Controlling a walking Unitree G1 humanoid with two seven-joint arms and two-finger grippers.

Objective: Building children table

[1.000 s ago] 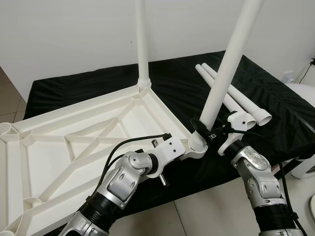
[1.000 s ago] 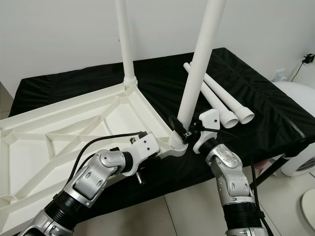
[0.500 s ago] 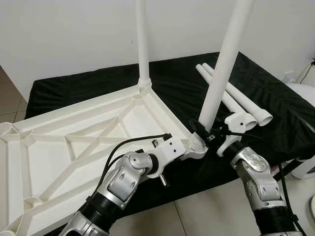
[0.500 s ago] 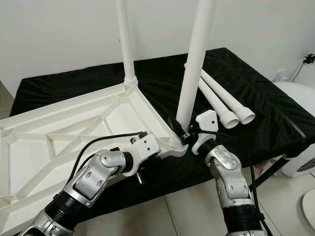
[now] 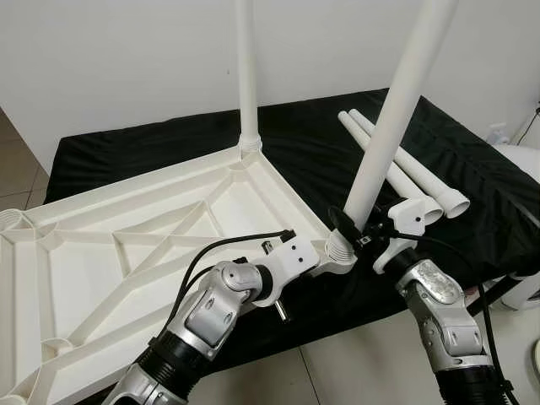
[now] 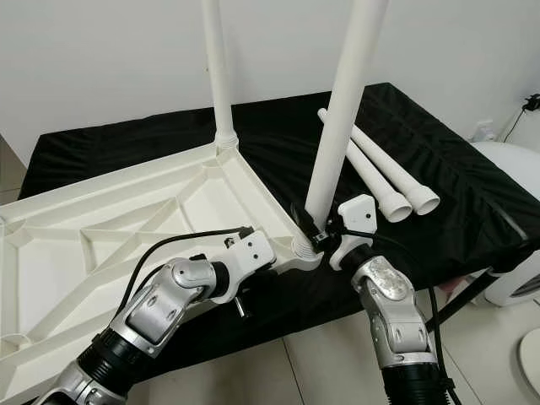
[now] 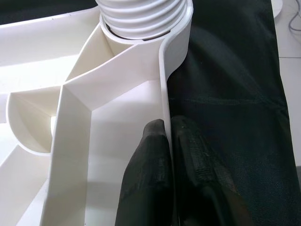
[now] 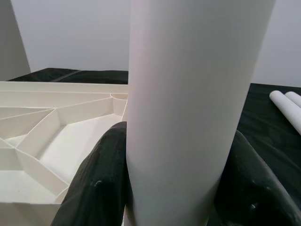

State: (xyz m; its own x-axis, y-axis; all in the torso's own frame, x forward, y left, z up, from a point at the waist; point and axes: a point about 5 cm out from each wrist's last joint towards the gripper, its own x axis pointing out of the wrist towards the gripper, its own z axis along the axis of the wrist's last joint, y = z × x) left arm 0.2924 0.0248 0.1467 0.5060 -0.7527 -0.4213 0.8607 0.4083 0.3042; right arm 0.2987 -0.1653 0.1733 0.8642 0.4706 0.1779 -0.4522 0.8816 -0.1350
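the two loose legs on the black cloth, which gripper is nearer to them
Right. The right gripper grips the tilted leg just beside the loose legs; the left gripper pinches the tabletop rim, farther away.

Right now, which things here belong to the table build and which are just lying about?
In the job:
tabletop, clamped by the left gripper
leg held by the right gripper
fitted leg
two spare legs

Lying about:
black cloth
white appliance

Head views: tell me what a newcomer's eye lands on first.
A white tabletop lies upside down on a black cloth, ribs showing. The right claw grips a tilted white leg at the near corner socket, while the left claw pinches the tabletop's rim. Another leg stands upright at the far corner.
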